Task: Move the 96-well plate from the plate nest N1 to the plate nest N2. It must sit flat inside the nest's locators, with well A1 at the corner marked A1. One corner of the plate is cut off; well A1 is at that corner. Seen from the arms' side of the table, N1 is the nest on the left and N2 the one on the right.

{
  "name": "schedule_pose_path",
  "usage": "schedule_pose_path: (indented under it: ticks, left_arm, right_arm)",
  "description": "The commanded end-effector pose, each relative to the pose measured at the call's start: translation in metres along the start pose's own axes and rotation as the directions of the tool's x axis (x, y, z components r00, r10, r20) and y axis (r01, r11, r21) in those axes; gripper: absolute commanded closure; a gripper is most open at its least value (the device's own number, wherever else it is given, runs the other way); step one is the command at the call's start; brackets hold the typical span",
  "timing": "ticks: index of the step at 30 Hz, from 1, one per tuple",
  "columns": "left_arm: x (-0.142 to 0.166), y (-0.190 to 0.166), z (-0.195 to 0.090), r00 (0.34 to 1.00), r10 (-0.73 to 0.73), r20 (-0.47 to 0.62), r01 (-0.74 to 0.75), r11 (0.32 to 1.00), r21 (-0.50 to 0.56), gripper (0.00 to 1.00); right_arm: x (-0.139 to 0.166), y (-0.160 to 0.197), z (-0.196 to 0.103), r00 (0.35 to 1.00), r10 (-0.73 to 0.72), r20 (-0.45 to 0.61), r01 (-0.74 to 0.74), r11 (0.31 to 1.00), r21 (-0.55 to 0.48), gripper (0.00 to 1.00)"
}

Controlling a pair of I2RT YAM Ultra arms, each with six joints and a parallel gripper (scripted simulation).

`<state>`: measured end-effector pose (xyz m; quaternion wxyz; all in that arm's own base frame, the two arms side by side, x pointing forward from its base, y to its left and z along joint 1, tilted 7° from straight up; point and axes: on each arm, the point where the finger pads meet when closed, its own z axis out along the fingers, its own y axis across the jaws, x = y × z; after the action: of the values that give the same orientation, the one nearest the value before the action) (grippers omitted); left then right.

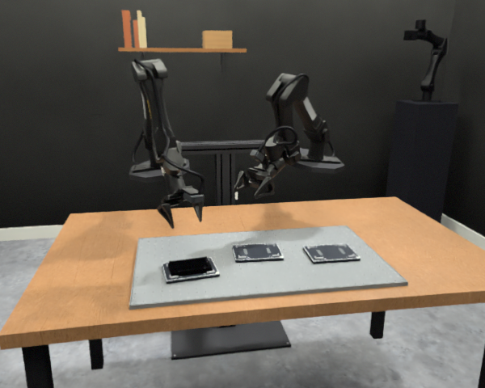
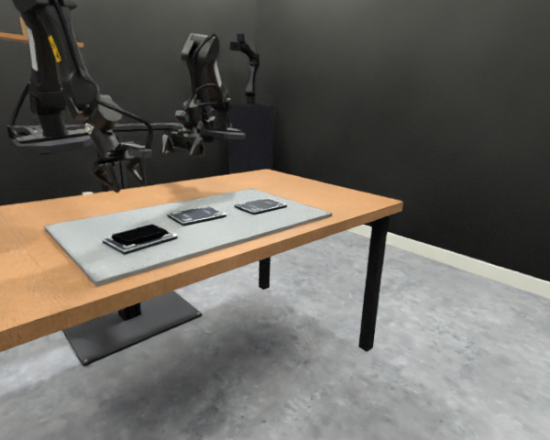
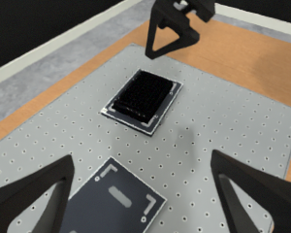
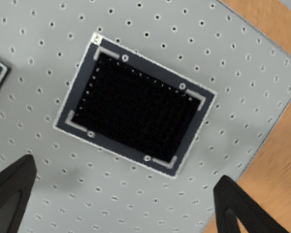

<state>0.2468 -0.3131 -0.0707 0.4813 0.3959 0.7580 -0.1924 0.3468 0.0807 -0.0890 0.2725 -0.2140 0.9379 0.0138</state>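
Observation:
The black 96-well plate [image 1: 190, 266] lies flat inside the locators of the nest at the left end of the row in the top view. It also shows in the exterior view [image 2: 139, 234], the left wrist view [image 3: 145, 94] and the right wrist view [image 4: 136, 109]. I cannot make out its cut corner. My right gripper [image 1: 185, 221] hangs open and empty well above and behind the plate; it also shows in the exterior view [image 2: 125, 181]. My left gripper [image 1: 249, 191] is open and empty, high behind the middle nest [image 1: 257, 251].
A second empty nest [image 1: 331, 252] sits at the other end of the row. All three nests stand on a grey perforated baseplate [image 1: 267, 276] on the wooden table. The empty middle nest lies below my left wrist camera [image 3: 112, 201].

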Motion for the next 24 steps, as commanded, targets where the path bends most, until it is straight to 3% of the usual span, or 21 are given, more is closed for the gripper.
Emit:
schedule_pose_path:
  ticks: [1, 9, 24]
  left_arm:
    - [-0.001, 0.000, -0.001, 1.000, -0.005, 0.006, 0.005, 1.000, -0.005, 0.00]
    - [-0.001, 0.000, -0.001, 1.000, -0.005, 0.006, 0.005, 1.000, -0.005, 0.00]
    - [-0.001, 0.000, -0.001, 1.000, -0.005, 0.006, 0.005, 1.000, -0.005, 0.00]
  right_arm:
    - [-0.017, -0.002, -0.006, 0.978, 0.158, 0.133, -0.168, 0.984, 0.060, 0.00]
    - [-0.003, 0.004, -0.010, 0.938, 0.301, 0.174, -0.318, 0.945, 0.077, 0.00]
    - [0.007, 0.011, -0.010, 0.949, 0.284, 0.139, -0.295, 0.953, 0.069, 0.00]
